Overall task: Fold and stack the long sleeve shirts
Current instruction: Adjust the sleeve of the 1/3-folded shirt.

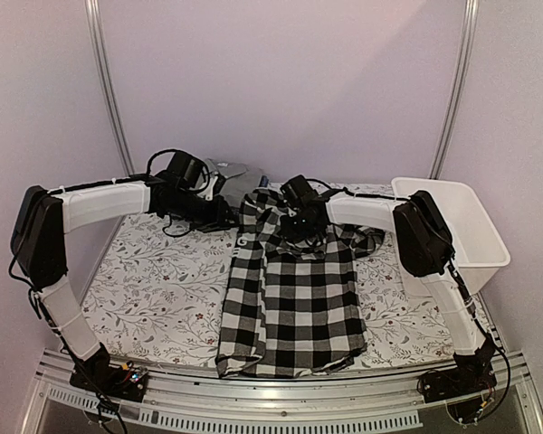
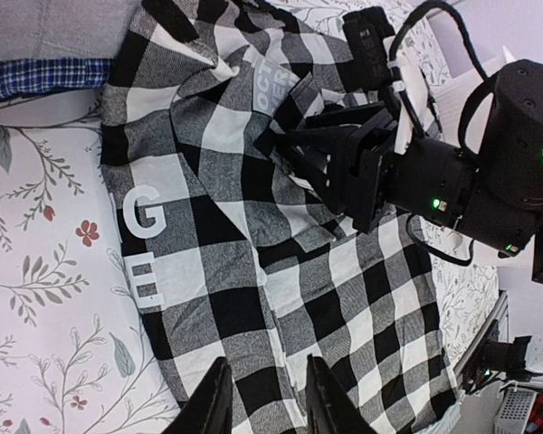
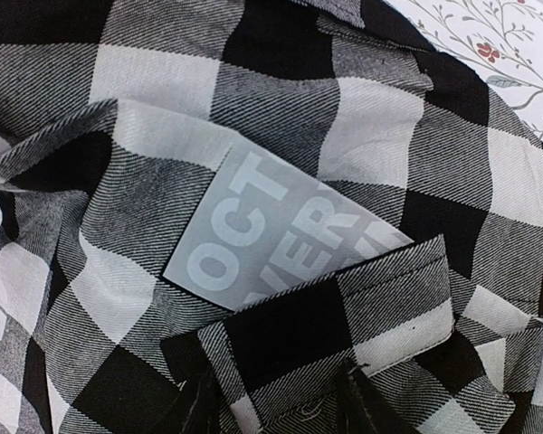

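The black-and-white checked shirt lies lengthwise on the floral cloth, collar at the back and hem near the front edge. My left gripper is open at the shirt's back left. In the left wrist view its fingers hover apart over the checks. My right gripper is down on the shirt's upper part. In the right wrist view its fingers stand wide apart with a stitched fold of checked cloth lying between them. The grey shirt and blue shirt lie behind.
A white plastic basket stands at the right edge of the table. The floral tablecloth is bare left of the shirt. The right arm reaches across the shirt. A grey printed patch shows on the shirt's upper part.
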